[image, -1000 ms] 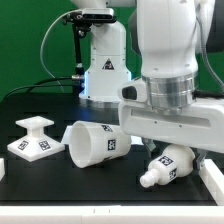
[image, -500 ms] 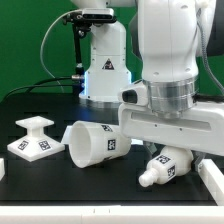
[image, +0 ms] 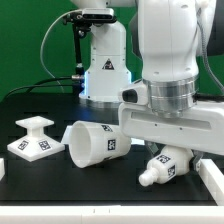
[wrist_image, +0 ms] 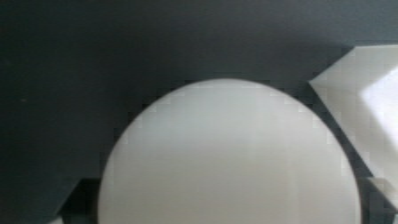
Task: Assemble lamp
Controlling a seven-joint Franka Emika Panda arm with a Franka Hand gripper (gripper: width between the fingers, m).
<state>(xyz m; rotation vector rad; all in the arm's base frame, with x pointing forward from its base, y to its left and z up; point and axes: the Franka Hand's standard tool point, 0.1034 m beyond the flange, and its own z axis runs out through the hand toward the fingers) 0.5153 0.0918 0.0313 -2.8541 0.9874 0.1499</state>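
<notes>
The square stepped base [image: 33, 137] stands at the exterior view's left. The tapered shade [image: 92, 142] lies on its side in the middle. The bulb [image: 165, 165] lies on its side at the right, neck toward the front. My gripper [image: 163, 150] hangs right over the bulb, its fingers mostly hidden behind the big hand. In the wrist view the bulb's round head [wrist_image: 228, 150] fills the frame very close. My gripper [wrist_image: 228, 215] straddles it, with dark fingers [wrist_image: 71, 208] showing only at the edges. The jaws have closed on the bulb.
The white robot pedestal [image: 103, 72] with the triangle logo stands at the back. A white flat edge [image: 211, 176] lies at the exterior view's right, close beside the bulb, and also shows in the wrist view [wrist_image: 365, 95]. Black tabletop [image: 60, 185] lies in front.
The hand has stayed in place over the bulb since a second ago. The base and shade have not moved; the bulb has shifted slightly.
</notes>
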